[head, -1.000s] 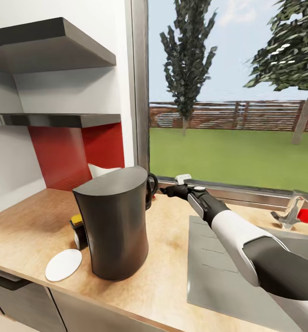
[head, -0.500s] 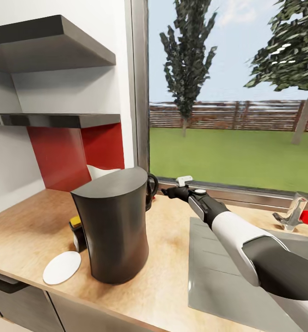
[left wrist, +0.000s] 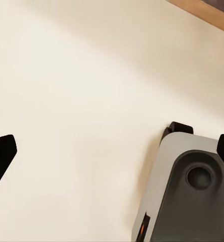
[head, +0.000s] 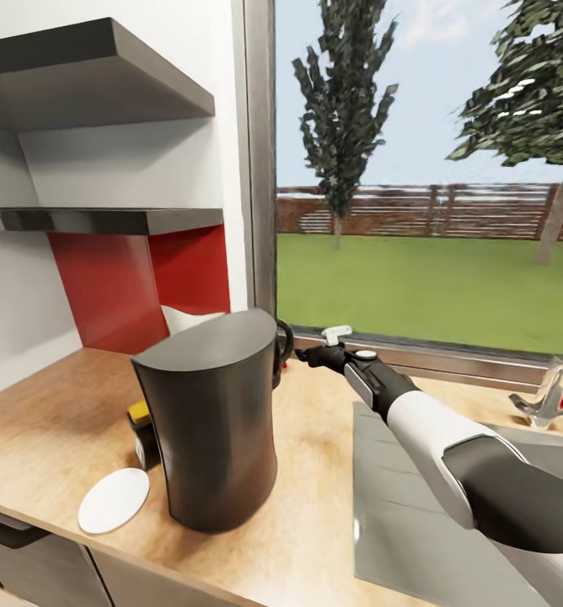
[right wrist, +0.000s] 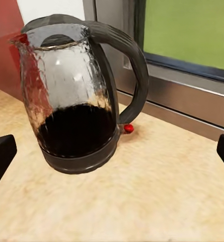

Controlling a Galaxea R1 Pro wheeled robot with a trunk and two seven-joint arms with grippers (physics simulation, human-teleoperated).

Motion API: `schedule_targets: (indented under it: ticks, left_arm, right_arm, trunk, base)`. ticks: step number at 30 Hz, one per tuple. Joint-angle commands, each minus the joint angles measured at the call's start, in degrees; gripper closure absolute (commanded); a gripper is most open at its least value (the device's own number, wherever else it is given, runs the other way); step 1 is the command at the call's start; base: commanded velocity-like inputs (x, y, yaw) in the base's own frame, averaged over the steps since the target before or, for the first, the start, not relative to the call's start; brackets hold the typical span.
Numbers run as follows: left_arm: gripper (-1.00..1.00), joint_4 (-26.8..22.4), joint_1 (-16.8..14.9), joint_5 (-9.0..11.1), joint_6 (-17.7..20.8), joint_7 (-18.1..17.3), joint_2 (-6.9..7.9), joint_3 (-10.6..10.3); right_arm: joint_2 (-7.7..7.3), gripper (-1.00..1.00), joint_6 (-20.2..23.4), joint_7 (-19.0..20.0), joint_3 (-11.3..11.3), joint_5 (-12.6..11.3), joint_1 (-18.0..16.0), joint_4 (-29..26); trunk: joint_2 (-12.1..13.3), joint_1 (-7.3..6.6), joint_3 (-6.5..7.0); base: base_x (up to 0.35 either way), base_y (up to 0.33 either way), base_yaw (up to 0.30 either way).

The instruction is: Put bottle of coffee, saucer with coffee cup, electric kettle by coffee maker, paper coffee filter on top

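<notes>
Since a second ago our head camera has drifted a little, so the whole scene sits slightly shifted, while our right arm has stayed stretched toward the window with hardly any advance. Our right pincer [head: 302,356] rests near the electric kettle [right wrist: 76,96], its jaws spread wide and holding nothing; the kettle stands upright on the counter [head: 315,472] by the window sill, its handle pointing to the right. In front stands the dark coffee maker [head: 210,421], with the white saucer [head: 113,500] just beside it and a yellow-capped bottle of coffee [head: 141,432] tucked behind. Our left pincer [left wrist: 112,151] is open over pale floor. We judge the kettle grasp comes next, likely at the handle.
</notes>
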Motion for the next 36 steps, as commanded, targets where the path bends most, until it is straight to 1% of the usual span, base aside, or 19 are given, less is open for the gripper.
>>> schedule_targets:
  ticks: [1,10,13,15,20,36]
  left_arm:
    - [-1.0,0.0,0.0,0.0,-0.2,0.0,-0.02,0.4]
    - [-1.0,0.0,0.0,0.0,-0.2,0.0,0.08,0.4]
    - [-1.0,0.0,0.0,0.0,-0.2,0.0,0.1,0.4]
    - [-1.0,0.0,0.0,0.0,-0.2,0.0,0.14,0.4]
    - [-1.0,0.0,0.0,0.0,-0.2,0.0,0.15,0.4]
    - [-1.0,0.0,0.0,0.0,-0.2,0.0,0.07,0.4]
  right_arm:
    - [-0.04,-1.0,0.3,0.0,0.3,-0.6,-0.1,0.0]
    - [-0.05,-1.0,0.2,0.0,0.3,-0.6,0.0,0.2]
    - [-0.05,-1.0,-0.6,0.0,0.3,-0.6,0.0,0.2]
    - [-0.05,-1.0,-1.8,0.0,0.3,-0.6,0.1,0.2]
    - [-0.05,-1.0,-2.4,0.0,0.3,-0.6,0.1,0.3]
    - [-0.05,-1.0,-2.3,-0.1,0.3,-0.6,0.1,0.2]
  trunk:
    - [-0.1,0.03,-0.1]
    - [-0.1,0.03,-0.1]
    - [-0.1,0.03,-0.1]
    - [-0.1,0.03,-0.1]
    - [-0.1,0.03,-0.1]
    - [-0.1,0.03,-0.1]
  base:
    - [0.136,0.063,0.0]
    - [0.044,0.023,0.0]
    - [0.024,0.0,0.0]
    - [0.116,0.0,0.0]
    - [0.111,0.0,0.0]
    - [0.007,0.0,0.0]
